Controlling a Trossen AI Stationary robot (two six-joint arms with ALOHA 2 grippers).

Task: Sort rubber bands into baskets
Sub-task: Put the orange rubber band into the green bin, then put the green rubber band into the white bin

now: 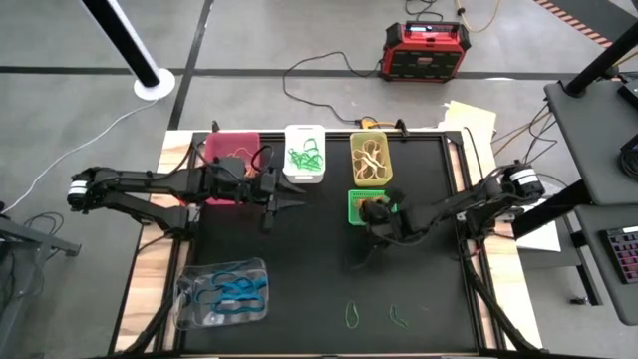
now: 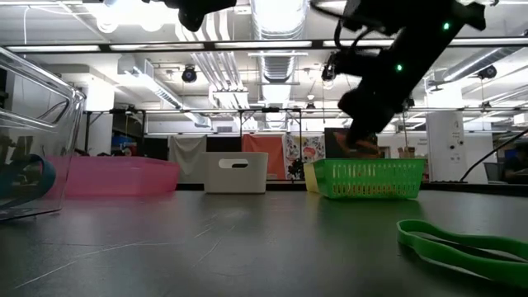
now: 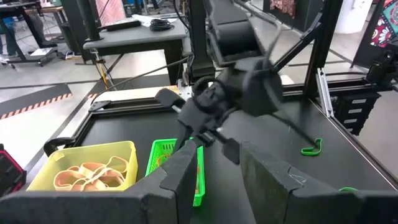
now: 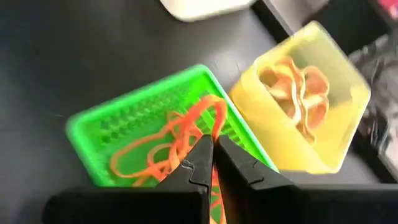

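My right gripper [image 4: 212,151] is over the green mesh basket [image 1: 357,199], shut on an orange rubber band [image 4: 214,118]. More orange bands [image 4: 155,149] lie in that basket. My left gripper [image 3: 227,168] is open and empty above the table, near the white basket [image 1: 304,170] with green bands [image 1: 304,155]. The yellow basket [image 1: 369,160] holds beige bands. The pink basket [image 1: 231,148] is at the far left. The clear basket [image 1: 224,291] holds blue bands. Two green bands [image 1: 352,315] [image 1: 399,317] lie flat on the mat near the front edge. My right gripper pinches a strand of the orange rubber band [image 4: 216,127] between its two fingertips. The fingers come from above, pointing down into the green mesh basket. The band runs from the fingers down into the basket, where its lower loop [image 4: 186,124] lies among the other orange bands.
A red-black box [image 1: 424,50] with cables sits on the floor beyond the table. In the low view a green band [image 2: 462,243] lies close in front, and the green basket [image 2: 369,179] stands under my right gripper [image 2: 363,140]. The middle of the black mat [image 1: 319,259] is bare.
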